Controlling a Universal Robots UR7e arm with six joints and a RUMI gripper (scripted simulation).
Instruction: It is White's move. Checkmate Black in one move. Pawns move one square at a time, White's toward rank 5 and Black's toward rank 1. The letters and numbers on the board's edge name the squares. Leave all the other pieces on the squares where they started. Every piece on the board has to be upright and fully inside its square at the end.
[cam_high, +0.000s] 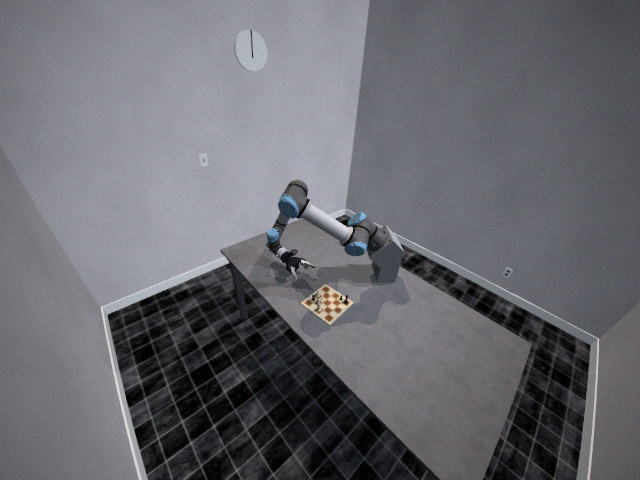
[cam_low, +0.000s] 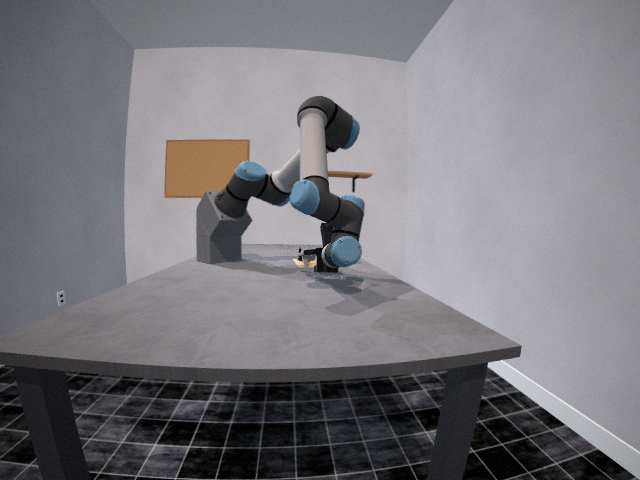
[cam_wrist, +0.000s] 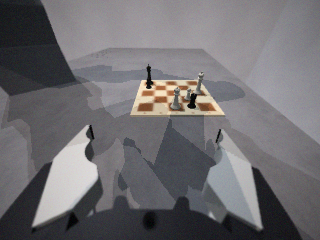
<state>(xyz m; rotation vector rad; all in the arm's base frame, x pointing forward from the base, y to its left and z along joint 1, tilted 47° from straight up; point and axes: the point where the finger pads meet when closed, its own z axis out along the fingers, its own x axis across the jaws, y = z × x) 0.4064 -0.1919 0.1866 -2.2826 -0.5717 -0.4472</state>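
Wrist view: small tan-and-brown chessboard (cam_wrist: 150, 107), five upright pieces

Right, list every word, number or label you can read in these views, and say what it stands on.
None can be read.
Chessboard: the marks along its edge show only as tiny dots in the wrist view, too small and blurred to read.
Wall clock: one dark hand, no numerals visible.

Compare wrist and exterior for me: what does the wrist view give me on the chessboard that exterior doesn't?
Wrist only: the pieces show singly, a tall black piece at the far left corner, a tall white piece far right, and a white piece and a black pawn nearer.

Exterior only: the whole arm folded low over the table, hiding most of the board.

Both: the chessboard and the open, empty gripper.
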